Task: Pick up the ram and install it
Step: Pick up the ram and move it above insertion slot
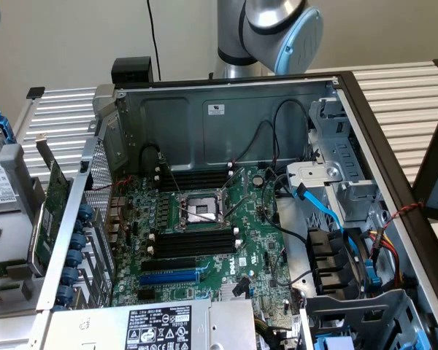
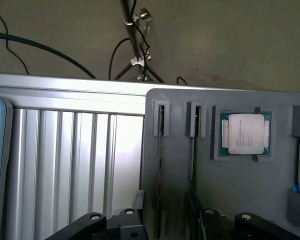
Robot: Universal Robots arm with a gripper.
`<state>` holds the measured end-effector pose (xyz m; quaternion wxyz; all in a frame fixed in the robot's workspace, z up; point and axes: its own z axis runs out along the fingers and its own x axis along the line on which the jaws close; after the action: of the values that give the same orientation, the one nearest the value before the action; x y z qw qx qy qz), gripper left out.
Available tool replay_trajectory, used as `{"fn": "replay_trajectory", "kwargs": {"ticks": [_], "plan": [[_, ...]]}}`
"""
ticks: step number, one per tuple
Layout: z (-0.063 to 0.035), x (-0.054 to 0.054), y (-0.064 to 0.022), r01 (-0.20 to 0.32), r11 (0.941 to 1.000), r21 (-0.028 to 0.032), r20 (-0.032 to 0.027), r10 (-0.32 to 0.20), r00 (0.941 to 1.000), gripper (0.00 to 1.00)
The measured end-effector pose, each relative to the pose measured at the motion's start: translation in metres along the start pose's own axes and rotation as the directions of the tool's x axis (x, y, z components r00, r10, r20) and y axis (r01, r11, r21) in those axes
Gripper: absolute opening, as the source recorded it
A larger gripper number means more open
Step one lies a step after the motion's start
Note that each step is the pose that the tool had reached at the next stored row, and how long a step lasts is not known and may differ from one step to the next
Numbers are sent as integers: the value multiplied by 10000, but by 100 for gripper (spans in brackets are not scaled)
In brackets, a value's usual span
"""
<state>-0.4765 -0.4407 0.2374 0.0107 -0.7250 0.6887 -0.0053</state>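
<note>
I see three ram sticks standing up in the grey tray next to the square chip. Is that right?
Not quite. The wrist view shows two ram sticks standing on edge in the grey tray, not three. The square processor chip does sit next to them in its own recess.

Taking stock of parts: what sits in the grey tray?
In the tray, a ram stick and a second stick stand on edge in slots; a processor lies in a pocket. The open tool covers the right stick's near end.
</note>
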Motion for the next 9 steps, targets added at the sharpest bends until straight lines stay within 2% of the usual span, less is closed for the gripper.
{"fn": "replay_trajectory", "kwargs": {"ticks": [9], "plan": [[163, 14, -11, -1, 10000, 1, 15, 1, 10000, 45]]}}
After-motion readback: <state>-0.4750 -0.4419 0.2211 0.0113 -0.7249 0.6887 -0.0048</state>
